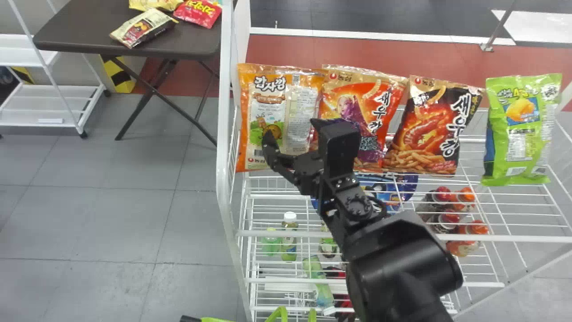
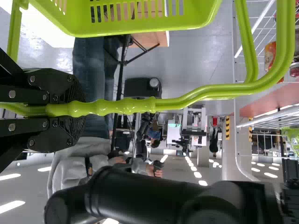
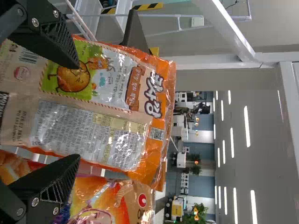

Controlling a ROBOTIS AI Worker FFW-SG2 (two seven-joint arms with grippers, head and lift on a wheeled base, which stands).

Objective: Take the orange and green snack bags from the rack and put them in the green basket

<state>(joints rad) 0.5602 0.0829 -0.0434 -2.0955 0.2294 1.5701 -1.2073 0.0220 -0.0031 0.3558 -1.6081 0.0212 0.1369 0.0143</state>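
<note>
In the head view my right gripper (image 1: 292, 134) is open before the orange snack bag (image 1: 268, 105), which stands at the left end of the rack's upper shelf. Seen from the right wrist, the gripper (image 3: 77, 112) has its two fingers spread apart over the orange bag (image 3: 98, 135), one near its edge beside the neighbouring red bag. The green snack bag (image 1: 518, 134) stands upright at the shelf's right end. In the left wrist view my left gripper (image 2: 70, 109) is shut on the handle of the green basket (image 2: 140, 28), which hangs from it.
Between the two bags stand a red bag (image 1: 371, 107) and a black-and-red bag (image 1: 431, 127). The white rack (image 1: 223, 134) holds bottles on lower shelves, its post close left of the orange bag. A dark table (image 1: 89, 27) with snack bags stands at the back left.
</note>
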